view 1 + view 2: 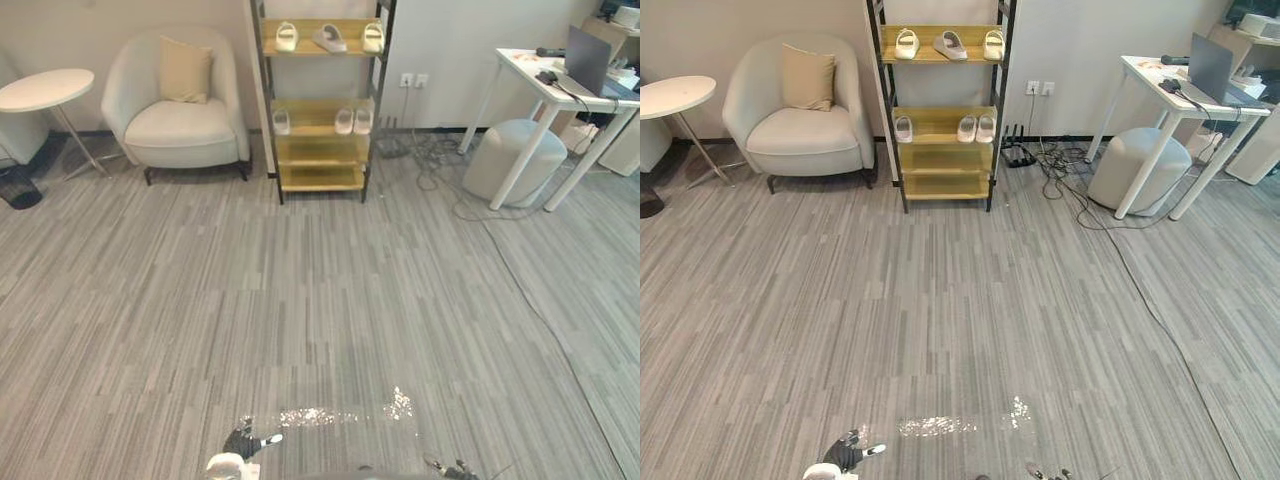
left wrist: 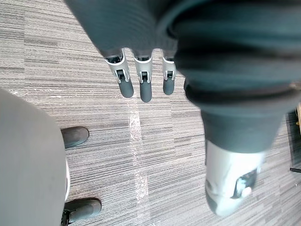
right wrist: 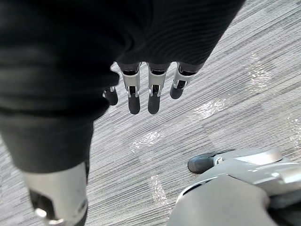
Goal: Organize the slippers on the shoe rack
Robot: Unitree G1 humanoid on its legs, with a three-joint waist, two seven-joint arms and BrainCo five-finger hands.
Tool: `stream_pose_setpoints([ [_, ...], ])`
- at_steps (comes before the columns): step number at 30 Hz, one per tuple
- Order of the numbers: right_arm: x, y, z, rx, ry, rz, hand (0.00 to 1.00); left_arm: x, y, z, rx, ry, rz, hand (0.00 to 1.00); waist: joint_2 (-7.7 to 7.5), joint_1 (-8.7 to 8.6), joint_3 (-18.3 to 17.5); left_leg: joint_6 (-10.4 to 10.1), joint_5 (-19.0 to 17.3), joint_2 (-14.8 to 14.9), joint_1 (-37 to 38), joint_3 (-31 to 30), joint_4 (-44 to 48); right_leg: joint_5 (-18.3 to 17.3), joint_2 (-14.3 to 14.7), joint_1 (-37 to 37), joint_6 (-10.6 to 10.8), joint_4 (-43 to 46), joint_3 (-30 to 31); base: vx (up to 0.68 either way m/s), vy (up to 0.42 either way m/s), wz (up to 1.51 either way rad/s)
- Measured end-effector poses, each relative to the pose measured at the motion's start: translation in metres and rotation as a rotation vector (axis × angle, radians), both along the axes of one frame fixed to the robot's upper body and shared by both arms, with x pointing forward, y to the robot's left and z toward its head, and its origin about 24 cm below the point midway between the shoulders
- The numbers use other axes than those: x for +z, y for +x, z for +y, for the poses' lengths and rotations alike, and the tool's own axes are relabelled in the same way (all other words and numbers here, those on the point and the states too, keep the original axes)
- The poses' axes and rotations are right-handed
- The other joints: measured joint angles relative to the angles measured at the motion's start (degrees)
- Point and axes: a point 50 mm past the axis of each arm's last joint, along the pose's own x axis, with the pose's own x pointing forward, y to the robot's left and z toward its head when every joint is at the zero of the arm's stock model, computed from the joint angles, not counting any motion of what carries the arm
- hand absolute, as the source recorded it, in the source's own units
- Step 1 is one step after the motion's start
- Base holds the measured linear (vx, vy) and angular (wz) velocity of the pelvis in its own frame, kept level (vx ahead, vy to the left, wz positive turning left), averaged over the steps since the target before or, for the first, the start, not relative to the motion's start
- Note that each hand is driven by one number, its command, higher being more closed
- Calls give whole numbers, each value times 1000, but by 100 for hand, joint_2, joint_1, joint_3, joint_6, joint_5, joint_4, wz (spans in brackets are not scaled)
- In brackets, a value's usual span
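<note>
A tall shoe rack (image 1: 322, 150) with wooden shelves stands against the far wall, well ahead of me. Its top shelf holds three pale slippers (image 1: 330, 38), the middle one lying askew. The second shelf carries one slipper (image 1: 281, 121) at its left and a pair (image 1: 353, 120) at its right; the two lower shelves are bare. My left hand (image 1: 242, 443) hangs low at the bottom edge of the view, fingers (image 2: 145, 87) straight over the carpet, holding nothing. My right hand (image 1: 455, 468) is also low, its fingers (image 3: 154, 96) straight and empty.
A cream armchair (image 1: 180, 100) with a cushion sits left of the rack, a round white side table (image 1: 45, 88) and a black bin (image 1: 18, 188) further left. To the right are loose cables (image 1: 432, 165), a grey pouf (image 1: 512, 160) and a white desk (image 1: 570, 95). Grey carpet stretches between.
</note>
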Motion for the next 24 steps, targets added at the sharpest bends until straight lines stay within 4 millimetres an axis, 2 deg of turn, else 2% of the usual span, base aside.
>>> stream_pose_setpoints([
  [11, 0, 1, 2, 0, 10, -4, 0, 0, 3, -3, -28, -1, 1, 0, -20, 3, 50, -80, -54, 72, 2, 43, 14, -6, 70, 3, -19, -3, 10, 6, -43, -2],
  [14, 0, 1, 1, -19, 15, -12, 0, 1, 8, -3, -31, 0, -11, 0, 4, -5, 178, -173, -216, 162, -74, 166, 268, -205, 106, -142, -136, 315, 78, -42, -50, -17],
  [17, 1, 1, -1, -36, 19, -19, 0, 3, 13, -2, -26, 3, -22, 0, 31, 1, 203, -309, -820, 447, -534, 365, 1350, -643, 200, -457, -231, 958, 197, -14, -83, -39],
  [18, 1, 1, -1, -53, 25, -30, 0, 3, 13, -1, -26, 4, -22, 0, 65, 7, 212, -431, -1036, 653, -730, 531, 1993, -797, 263, -552, -287, 1153, 211, 32, -104, -37],
  [20, 1, 3, 0, -70, 32, -41, 0, 7, 21, 2, -15, 10, -56, 0, 13, -13, 319, -445, -995, 917, -1282, 725, 3363, -935, 261, -605, -373, 1333, 274, 39, -129, -23],
  [22, 3, 2, -3, -91, 23, -55, 0, 10, 27, 1, 27, -3, -93, 0, 53, -6, 492, -293, -902, 1167, -1803, 716, 4571, -1177, 256, -515, -430, 1603, 329, 90, -115, -7],
  [23, 3, -2, -6, -129, 16, -52, 0, 10, 28, -1, 44, -14, -101, 0, 149, -9, 518, -255, -1017, 1183, -1967, 694, 4787, -1239, 231, -487, -444, 1603, 344, 155, -86, 1],
  [24, 4, -3, -8, -141, 11, -52, 0, 11, 30, -3, 46, -18, -108, 0, 181, -11, 538, -258, -1086, 1152, -2075, 715, 4766, -1261, 185, -431, -436, 1577, 355, 214, -36, 0],
])
